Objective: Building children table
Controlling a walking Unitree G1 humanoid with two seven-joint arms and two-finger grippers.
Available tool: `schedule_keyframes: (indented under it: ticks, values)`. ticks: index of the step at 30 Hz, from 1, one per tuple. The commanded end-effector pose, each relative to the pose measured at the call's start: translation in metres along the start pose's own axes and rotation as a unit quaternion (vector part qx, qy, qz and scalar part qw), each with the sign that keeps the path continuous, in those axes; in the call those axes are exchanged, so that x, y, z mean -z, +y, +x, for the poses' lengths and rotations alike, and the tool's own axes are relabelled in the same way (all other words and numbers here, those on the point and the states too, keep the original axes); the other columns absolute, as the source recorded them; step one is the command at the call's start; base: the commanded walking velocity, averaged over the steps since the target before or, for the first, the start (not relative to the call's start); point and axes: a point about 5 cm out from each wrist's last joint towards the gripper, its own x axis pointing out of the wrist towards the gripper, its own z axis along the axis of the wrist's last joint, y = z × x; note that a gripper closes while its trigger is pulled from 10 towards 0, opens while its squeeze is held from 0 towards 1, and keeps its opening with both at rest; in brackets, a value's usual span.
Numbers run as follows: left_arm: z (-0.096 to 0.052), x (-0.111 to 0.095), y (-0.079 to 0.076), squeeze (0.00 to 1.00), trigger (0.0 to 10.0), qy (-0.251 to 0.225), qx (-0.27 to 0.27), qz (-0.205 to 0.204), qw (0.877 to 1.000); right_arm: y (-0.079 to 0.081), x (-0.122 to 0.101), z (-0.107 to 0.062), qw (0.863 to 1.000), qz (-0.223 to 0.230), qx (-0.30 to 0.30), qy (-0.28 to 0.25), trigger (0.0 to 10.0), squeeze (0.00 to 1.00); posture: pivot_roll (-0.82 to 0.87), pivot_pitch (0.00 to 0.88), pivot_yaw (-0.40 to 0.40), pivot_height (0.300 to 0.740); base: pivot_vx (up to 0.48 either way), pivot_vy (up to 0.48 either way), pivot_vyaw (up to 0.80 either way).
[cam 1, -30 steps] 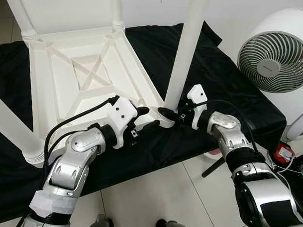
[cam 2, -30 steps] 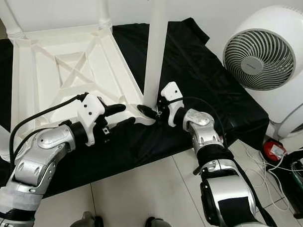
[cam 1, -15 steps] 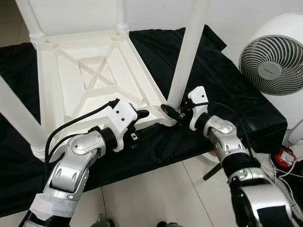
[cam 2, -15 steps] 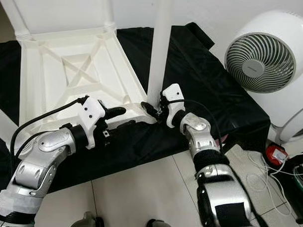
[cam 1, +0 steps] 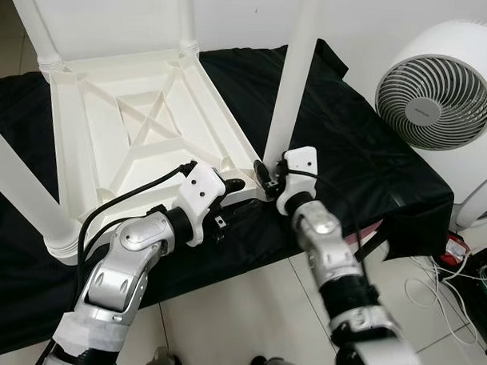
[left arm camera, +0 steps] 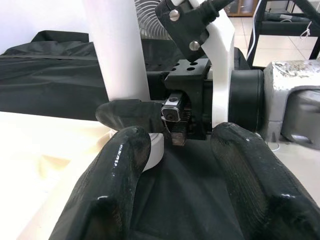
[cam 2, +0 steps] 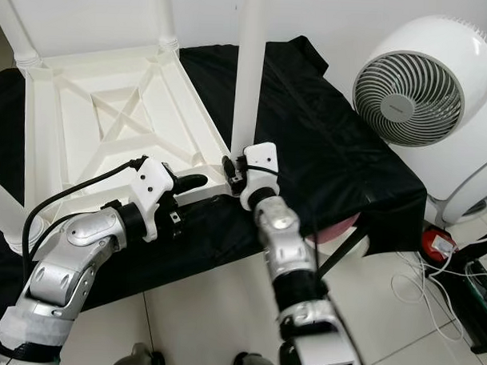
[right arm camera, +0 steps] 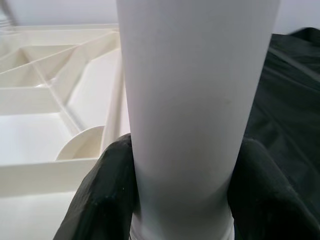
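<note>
I have the upturned white plastic children's table (cam 1: 125,138) lying top-down on the black cloth (cam 1: 364,155) spread over a low platform, with its legs pointing up. The white tubular leg (cam 1: 294,72) at the corner nearest me stands upright in its socket.

Right gripper (cam 2: 229,171): its two black fingers are closed around the base of that leg, one on each side. The right wrist view confirms it, with the leg (right arm camera: 192,100) pressed between the two pads (right arm camera: 107,195).

Change since a second ago: the right arm has swung inward. Its elbow, which stuck out to the right, now sits almost straight below the wrist, and the wrist has moved closer to the leg. The gripper has stayed at the leg base throughout.

Left gripper (cam 1: 241,197): parted, holding nothing. Its upper finger hovers above the table's near rim just beside the corner socket; I cannot tell whether the lower one touches the cloth. In the left wrist view, both fingers (left arm camera: 115,185) point at the leg base (left arm camera: 117,55) and the right gripper. It has edged slightly closer to the corner than before.

A large round white floor fan (cam 1: 439,85) stands to the right, well apart from the table.
</note>
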Motion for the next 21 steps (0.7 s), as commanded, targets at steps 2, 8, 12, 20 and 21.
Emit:
schedule_keyframes:
  ticks: [2,8,12,20,21]
  values:
    - [0.000,0.002,0.003,0.00,10.0,0.004,-0.032,-0.001,0.999,0.001,0.012,-0.006,0.999,0.001,0.032,0.035,0.0,0.00,0.00,0.076,-0.022,0.740,0.000,0.000,0.00]
    - [0.000,0.002,0.003,0.00,10.0,0.003,-0.034,-0.002,0.999,0.002,0.000,-0.007,1.000,0.012,0.011,0.011,10.0,1.00,-0.01,0.075,-0.023,0.740,0.000,0.000,0.00]
    - [0.000,0.002,0.003,0.00,10.0,0.003,-0.034,-0.002,0.999,-0.002,-0.006,-0.009,1.000,0.018,0.002,-0.008,10.0,1.00,-0.01,0.075,-0.024,0.740,0.000,0.000,0.00]
    - [0.001,0.002,0.003,0.00,10.0,0.001,-0.034,-0.002,0.999,-0.024,-0.012,-0.020,0.996,-0.008,-0.083,-0.017,10.0,1.00,-0.02,0.079,-0.023,0.740,0.000,0.000,0.00]
    - [0.001,0.002,0.003,0.00,10.0,0.001,-0.034,-0.002,0.999,-0.024,-0.012,-0.020,0.996,-0.008,-0.083,-0.017,10.0,1.00,-0.02,0.079,-0.023,0.740,0.000,0.000,0.00]
